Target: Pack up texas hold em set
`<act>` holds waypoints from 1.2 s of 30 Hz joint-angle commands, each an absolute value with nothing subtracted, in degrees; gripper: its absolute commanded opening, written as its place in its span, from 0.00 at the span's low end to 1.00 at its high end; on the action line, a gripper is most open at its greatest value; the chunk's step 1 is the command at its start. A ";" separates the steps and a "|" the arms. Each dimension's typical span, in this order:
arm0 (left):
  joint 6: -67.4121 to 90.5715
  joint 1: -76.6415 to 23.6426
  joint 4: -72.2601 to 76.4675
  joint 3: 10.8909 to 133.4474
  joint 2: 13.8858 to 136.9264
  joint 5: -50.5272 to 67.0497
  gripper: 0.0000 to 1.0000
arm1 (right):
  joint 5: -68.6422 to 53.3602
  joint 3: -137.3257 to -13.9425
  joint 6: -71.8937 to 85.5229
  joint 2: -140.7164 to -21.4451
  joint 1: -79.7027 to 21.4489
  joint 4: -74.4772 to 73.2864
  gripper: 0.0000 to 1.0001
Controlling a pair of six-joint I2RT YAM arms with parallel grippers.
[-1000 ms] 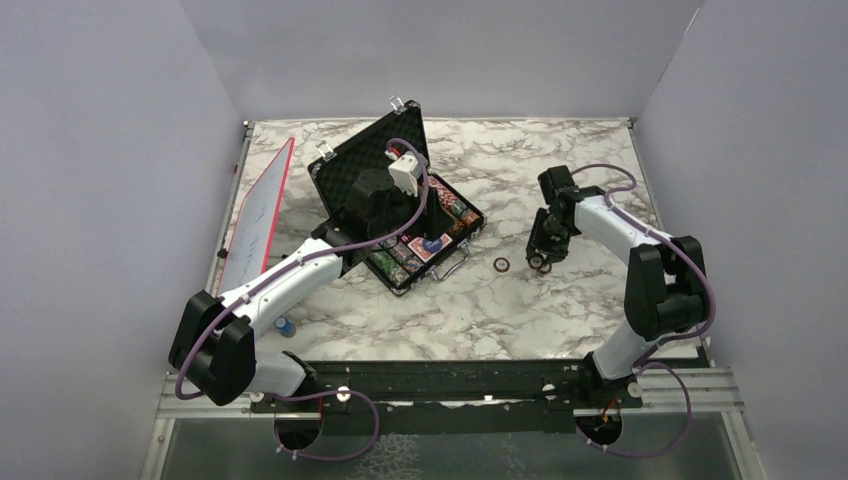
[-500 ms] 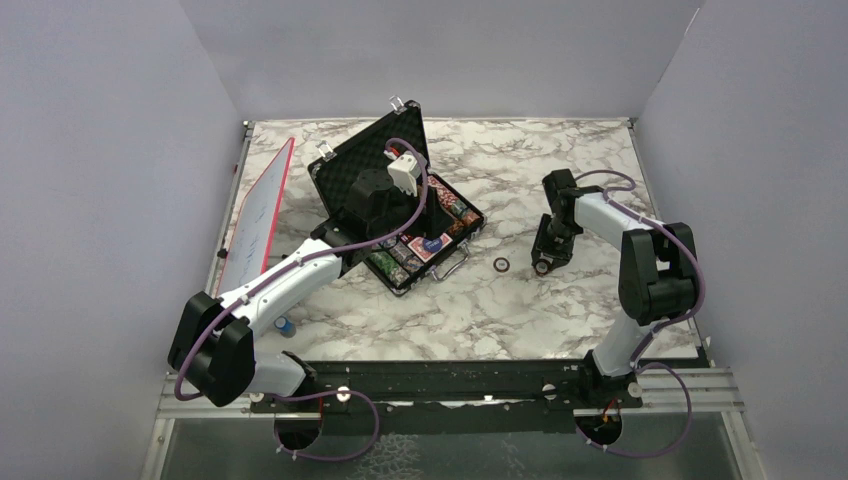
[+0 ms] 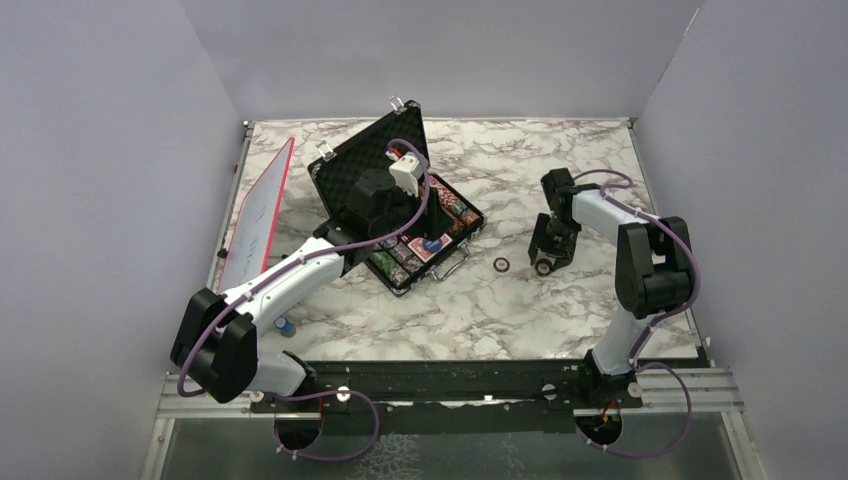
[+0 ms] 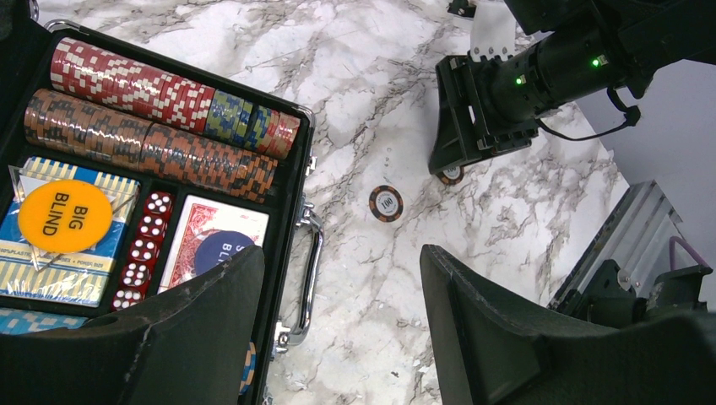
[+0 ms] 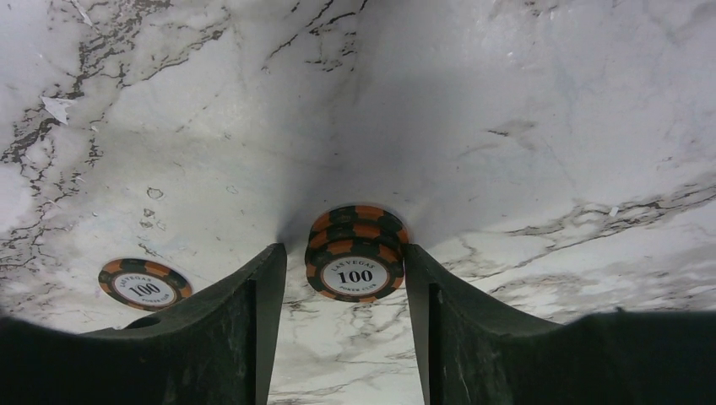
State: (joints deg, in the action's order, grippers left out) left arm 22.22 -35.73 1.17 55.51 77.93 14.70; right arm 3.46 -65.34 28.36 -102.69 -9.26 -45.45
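The black silver-edged briefcase [image 3: 452, 232] lies open left of centre, lid [image 3: 370, 150] up. In the left wrist view it holds rows of poker chips [image 4: 160, 93], an orange disc [image 4: 65, 216], red dice [image 4: 143, 253], red-backed cards [image 4: 221, 224] and a blue disc [image 4: 215, 251]. My left gripper [image 4: 342, 295] is open and empty above the metal handle [image 4: 312, 261]. My right gripper [image 5: 342, 253] is open, its fingers on either side of a small stack of black-and-orange 100 chips [image 5: 355, 253] on the table. One loose chip [image 5: 143, 283] lies to its left; it also shows in the top view [image 3: 501, 264].
A red-edged white board [image 3: 258, 215] leans at the left wall. A small blue-tipped tool [image 3: 285, 326] lies near the left arm. Grey walls enclose the marble table [image 3: 450, 310] on three sides. A metal rail [image 3: 450, 385] runs along the near edge.
The right arm's elbow has swung inward and its gripper has settled a little lower around the chip stack. The left arm has hardly moved.
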 commanded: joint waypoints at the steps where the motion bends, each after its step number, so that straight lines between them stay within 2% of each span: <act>1: 21.87 -35.60 2.41 57.72 78.80 13.84 0.71 | 5.37 -67.17 27.69 -103.91 -8.55 -46.31 0.58; 6: 22.06 -35.60 2.56 57.84 79.01 13.89 0.71 | 5.51 -68.54 27.35 -104.12 -7.64 -46.06 0.64; 11: 22.06 -35.60 2.17 57.96 78.79 13.84 0.71 | 5.56 -68.70 27.57 -104.64 -6.92 -45.51 0.64; 14: 22.06 -35.60 2.20 57.92 78.73 13.77 0.71 | 4.18 -67.86 27.75 -105.45 -6.15 -44.40 0.60; 19: 21.93 -35.60 2.11 58.10 78.74 14.14 0.71 | -0.85 -65.48 27.34 -106.47 -5.27 -42.49 0.47; 25: 23.21 -36.29 1.98 57.88 79.28 14.68 0.70 | -4.20 -61.15 28.94 -104.99 -5.27 -42.85 0.39; 36: 25.98 -43.43 1.98 56.78 85.10 12.57 0.70 | -7.75 -52.38 35.26 -99.24 -5.36 -44.49 0.38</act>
State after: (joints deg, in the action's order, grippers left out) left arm 24.05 -41.04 1.19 55.90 82.37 13.89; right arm -4.25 -58.50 31.73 -98.56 -4.93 -43.11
